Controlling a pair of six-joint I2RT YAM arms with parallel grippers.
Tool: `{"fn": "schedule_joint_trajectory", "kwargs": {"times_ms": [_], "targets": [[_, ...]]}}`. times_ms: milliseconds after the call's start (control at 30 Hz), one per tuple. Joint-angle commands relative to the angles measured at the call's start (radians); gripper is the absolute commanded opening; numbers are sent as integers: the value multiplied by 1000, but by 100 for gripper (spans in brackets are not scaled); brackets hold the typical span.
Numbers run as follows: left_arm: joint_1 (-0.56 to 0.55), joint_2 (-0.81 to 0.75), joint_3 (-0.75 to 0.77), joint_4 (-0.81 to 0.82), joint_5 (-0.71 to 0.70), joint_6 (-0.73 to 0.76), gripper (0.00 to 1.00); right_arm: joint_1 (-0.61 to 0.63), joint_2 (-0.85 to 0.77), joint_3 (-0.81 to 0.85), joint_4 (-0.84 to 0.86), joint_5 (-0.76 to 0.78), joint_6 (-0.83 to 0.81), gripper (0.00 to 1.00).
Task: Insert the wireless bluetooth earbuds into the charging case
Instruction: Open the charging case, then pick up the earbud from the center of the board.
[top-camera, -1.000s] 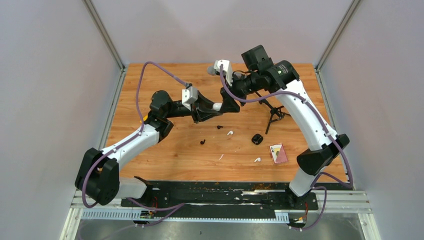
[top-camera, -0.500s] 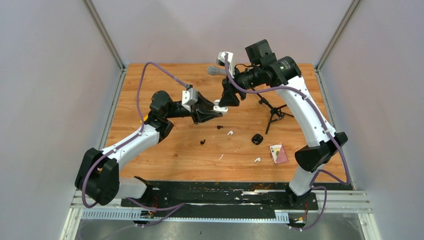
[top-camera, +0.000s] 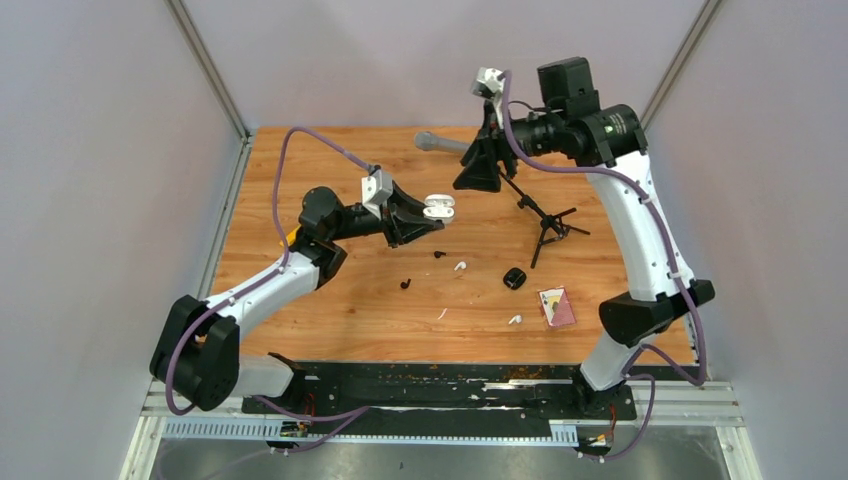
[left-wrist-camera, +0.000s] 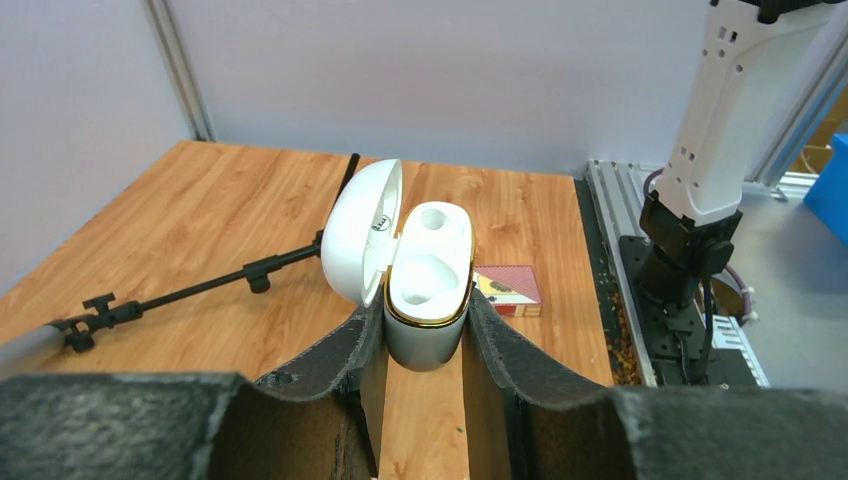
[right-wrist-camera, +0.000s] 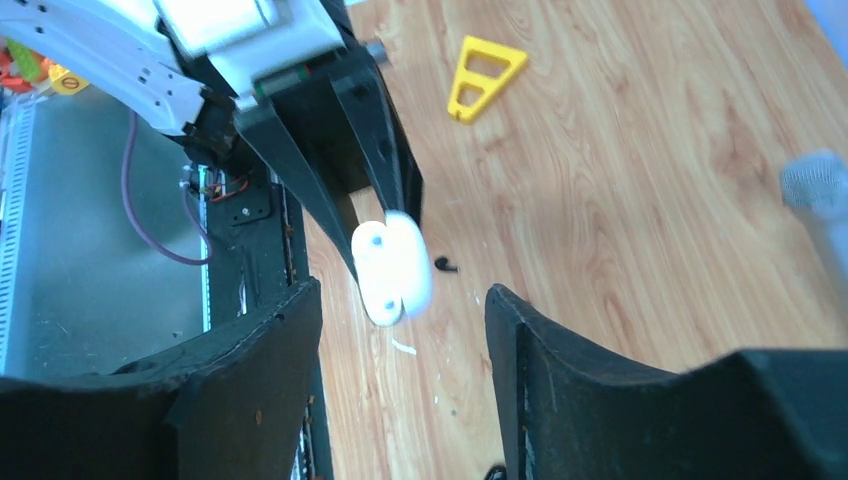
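My left claw (left-wrist-camera: 424, 318) clamps the charging case (left-wrist-camera: 430, 270), lid open, wells seemingly empty. My right claw (right-wrist-camera: 400, 298) hangs spread, holding nothing. The earbuds (top-camera: 460, 266) lie on the table (top-camera: 330, 320), none inserted.

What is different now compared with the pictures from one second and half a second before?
The right gripper let go of the charging case and drew back, rising toward the far right of the table; its jaws are open and empty. The case's lid now stands swung open. Unchanged: the left gripper holds the case above the table in the same place, and the four earbuds lie where they were.
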Motion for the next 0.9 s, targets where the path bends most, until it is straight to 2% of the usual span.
{"fn": "schedule_joint_trajectory", "kwargs": {"times_ms": [0, 100, 167, 233, 333, 500, 567, 667, 733, 800, 867], "targets": [[33, -27, 28, 37, -37, -96, 0, -128, -88, -165, 27, -2, -2, 58], [70, -48, 52, 14, -32, -149, 0, -249, -156, -358, 61, 37, -39, 53], [104, -59, 67, -11, -26, -181, 0, -288, -197, -470, 79, 129, -73, 48], [129, -73, 78, -42, -26, -197, 0, -288, -233, -582, 79, 188, -157, 44], [153, -94, 78, -78, -26, -184, 0, -283, -306, -786, 80, 195, -368, 38], [178, -101, 78, -117, -26, -169, 0, -258, -415, -1100, 328, 281, -380, 32], [183, -95, 90, -128, -25, -162, 0, -230, -404, -1134, 354, 322, -359, 28], [186, -86, 104, -139, -27, -158, 0, -217, -369, -1132, 254, 327, -433, 24], [186, -83, 102, -140, -32, -154, 0, -216, -370, -1175, 212, 383, -478, 24], [186, -81, 95, -140, -34, -153, 0, -210, -371, -1223, 224, 483, -428, 24], [186, -79, 93, -143, -37, -153, 0, -202, -348, -1210, 190, 521, -329, 24]]}}
